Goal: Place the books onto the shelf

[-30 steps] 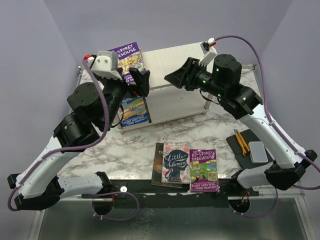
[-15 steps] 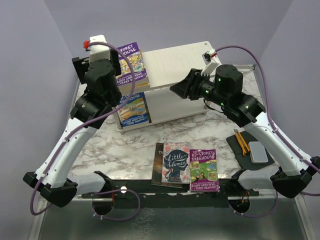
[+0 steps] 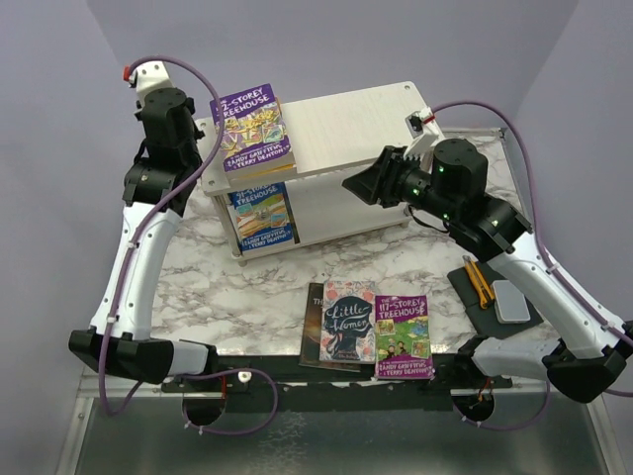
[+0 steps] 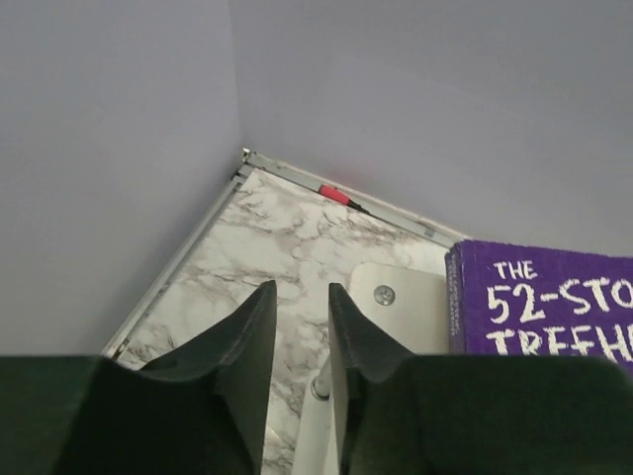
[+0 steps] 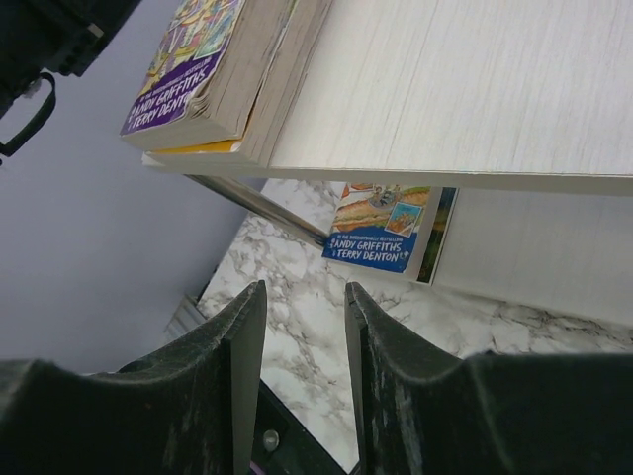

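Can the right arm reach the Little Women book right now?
Probably yes: Little Women lies face up with nothing on top of it, close to the arms' bases, and the right gripper is empty.

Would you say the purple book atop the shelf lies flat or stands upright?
Lying flat: the purple book rests cover-up on the shelf.

Dark book [image 3: 311, 327] peeks out beside the Little Women book [image 3: 346, 322], mostly covered, title unreadable; purple book [image 4: 554, 307] runs off the picture's edge.
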Tool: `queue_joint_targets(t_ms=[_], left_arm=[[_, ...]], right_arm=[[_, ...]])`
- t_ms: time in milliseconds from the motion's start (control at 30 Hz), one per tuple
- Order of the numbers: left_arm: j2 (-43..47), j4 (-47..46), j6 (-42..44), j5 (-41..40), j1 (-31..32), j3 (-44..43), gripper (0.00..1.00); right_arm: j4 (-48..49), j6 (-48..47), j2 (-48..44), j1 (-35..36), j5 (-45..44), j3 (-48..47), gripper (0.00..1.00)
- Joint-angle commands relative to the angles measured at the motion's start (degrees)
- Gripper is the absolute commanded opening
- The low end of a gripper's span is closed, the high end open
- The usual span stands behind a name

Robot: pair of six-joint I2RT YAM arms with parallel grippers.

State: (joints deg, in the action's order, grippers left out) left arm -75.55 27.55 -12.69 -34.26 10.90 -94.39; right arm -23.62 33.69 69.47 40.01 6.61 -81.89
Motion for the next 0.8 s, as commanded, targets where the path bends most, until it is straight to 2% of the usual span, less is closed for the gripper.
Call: queue_joint_targets(t_ms=[0, 100, 133, 767], left_arm=[[-1.0, 2.7, -2.4, 9.2, -0.5, -1.5, 0.21], [-2.0, 3.4, -1.9, 9.9, -0.5, -1.7, 0.02], [-2.0, 3.4, -1.8, 9.8, -0.5, -1.4, 0.0], [-5.1, 3.0, -1.8, 18.7, -0.5, -1.7, 0.0]], right_arm=[[1.5, -1.7, -1.3, -0.3, 0.5, 0.9, 0.41], [1.9, -1.5, -1.1, -0.3, 0.9, 1.5, 0.41], [2.1, -1.5, -1.0, -0.3, 1.1, 1.6, 0.4], [2.4, -1.2, -0.4, -0.3, 1.8, 2.4, 0.4]])
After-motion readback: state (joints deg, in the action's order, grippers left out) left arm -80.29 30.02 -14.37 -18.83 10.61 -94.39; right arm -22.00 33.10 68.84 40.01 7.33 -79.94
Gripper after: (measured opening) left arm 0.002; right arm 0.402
